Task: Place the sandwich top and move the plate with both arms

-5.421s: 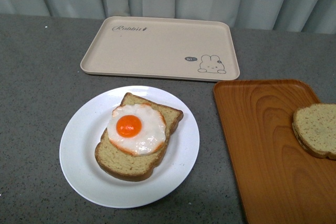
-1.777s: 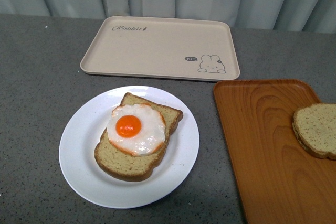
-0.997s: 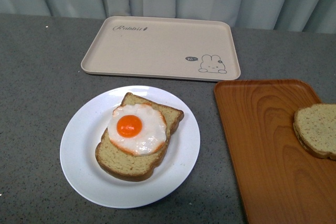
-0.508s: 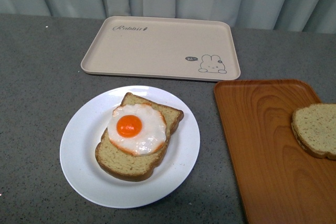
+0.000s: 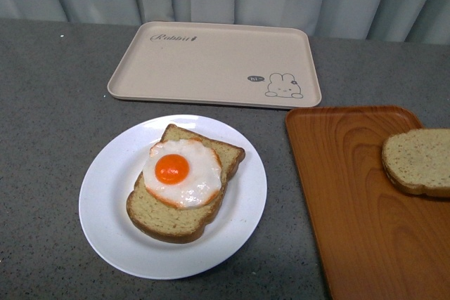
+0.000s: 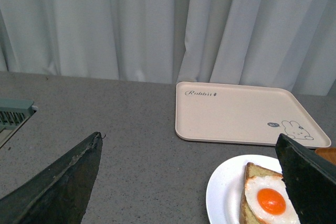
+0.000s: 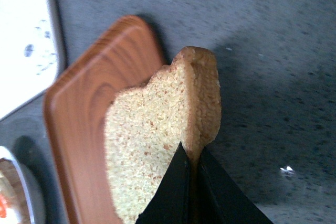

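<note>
The sandwich top (image 5: 420, 161), a plain tan bread slice, hangs tilted over the right side of the orange wood-grain tray (image 5: 351, 201). In the right wrist view my right gripper (image 7: 190, 157) is shut on the slice's crust edge (image 7: 202, 98), lifting it off the tray. The white plate (image 5: 105, 201) sits at centre front and holds a bread slice with a fried egg (image 5: 183, 171). My left gripper (image 6: 189, 182) is open and empty, above the table left of the plate (image 6: 223, 192). Neither gripper shows in the front view.
A beige rabbit tray (image 5: 214, 63) lies behind the plate. The orange tray lies close to the plate's right rim. Curtains hang along the back of the grey table (image 5: 49, 103). A grey ribbed object (image 6: 13, 116) lies at the table's far left.
The sandwich top has risen off the orange tray and shifted left, now tilted. The plate, egg slice and trays have not moved.
</note>
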### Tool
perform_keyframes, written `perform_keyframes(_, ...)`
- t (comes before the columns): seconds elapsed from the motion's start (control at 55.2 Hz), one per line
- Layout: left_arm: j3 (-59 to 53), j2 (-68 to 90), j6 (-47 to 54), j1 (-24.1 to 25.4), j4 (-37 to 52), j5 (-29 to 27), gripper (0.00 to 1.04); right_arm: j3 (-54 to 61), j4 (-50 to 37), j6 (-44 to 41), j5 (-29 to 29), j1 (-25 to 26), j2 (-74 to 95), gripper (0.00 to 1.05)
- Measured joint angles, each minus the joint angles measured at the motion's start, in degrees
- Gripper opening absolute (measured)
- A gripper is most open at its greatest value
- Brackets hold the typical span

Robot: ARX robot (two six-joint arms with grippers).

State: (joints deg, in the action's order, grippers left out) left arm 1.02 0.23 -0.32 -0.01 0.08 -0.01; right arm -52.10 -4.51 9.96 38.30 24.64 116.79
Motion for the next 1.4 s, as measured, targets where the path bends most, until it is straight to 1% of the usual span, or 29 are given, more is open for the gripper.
perform_keyframes(0.127, 0.0, 0.0, 0.0, 0.0, 0.0, 0.0, 0.98, 4.7, -5.4, 3.6, 5.8, -4.2, -8.6, 0.02)
perform_keyframes(0.199, 0.0, 0.0, 0.0, 0.0, 0.0, 0.0, 0.98, 6.9, -7.1, 4.8, 7.0, -7.4, -12.1, 0.02)
perform_keyframes(0.29, 0.0, 0.0, 0.0, 0.0, 0.0, 0.0, 0.98, 9.6, -10.2, 7.4, 8.6, -13.0, -16.2, 0.02)
perform_keyframes(0.471, 0.0, 0.0, 0.0, 0.0, 0.0, 0.0, 0.98, 11.6, -16.2, 14.1, 7.3, -23.7, -19.4, 0.02)
perform_keyframes(0.49, 0.0, 0.0, 0.0, 0.0, 0.0, 0.0, 0.98, 11.8, -17.5, 15.1, 6.7, -25.5, -19.4, 0.02)
perform_keyframes(0.562, 0.0, 0.0, 0.0, 0.0, 0.0, 0.0, 0.98, 11.9, -22.3, 18.4, 4.8, -31.0, -17.7, 0.02)
perform_keyframes(0.616, 0.0, 0.0, 0.0, 0.0, 0.0, 0.0, 0.98, 11.7, -24.2, 20.3, 3.4, -34.7, -15.6, 0.02)
perform_keyframes(0.707, 0.0, 0.0, 0.0, 0.0, 0.0, 0.0, 0.98, 10.7, -26.5, 22.8, 1.9, -39.3, -11.4, 0.02)
perform_keyframes(0.78, 0.0, 0.0, 0.0, 0.0, 0.0, 0.0, 0.98, 9.7, -27.0, 23.6, 0.9, -41.6, -9.2, 0.02)
perform_keyframes(0.925, 0.0, 0.0, 0.0, 0.0, 0.0, 0.0, 0.98, 7.3, -28.3, 25.7, -0.3, -44.4, -5.1, 0.02)
perform_keyframes(1.015, 0.0, 0.0, 0.0, 0.0, 0.0, 0.0, 0.98, 6.4, -29.4, 26.4, -0.5, -45.2, -2.7, 0.02)
perform_keyframes(1.269, 0.0, 0.0, 0.0, 0.0, 0.0, 0.0, 0.98, 4.9, -25.2, 23.8, -2.4, -46.5, 1.5, 0.02)
perform_keyframes(1.396, 0.0, 0.0, 0.0, 0.0, 0.0, 0.0, 0.98, 5.0, -24.6, 22.6, -3.2, -46.6, 2.0, 0.03)
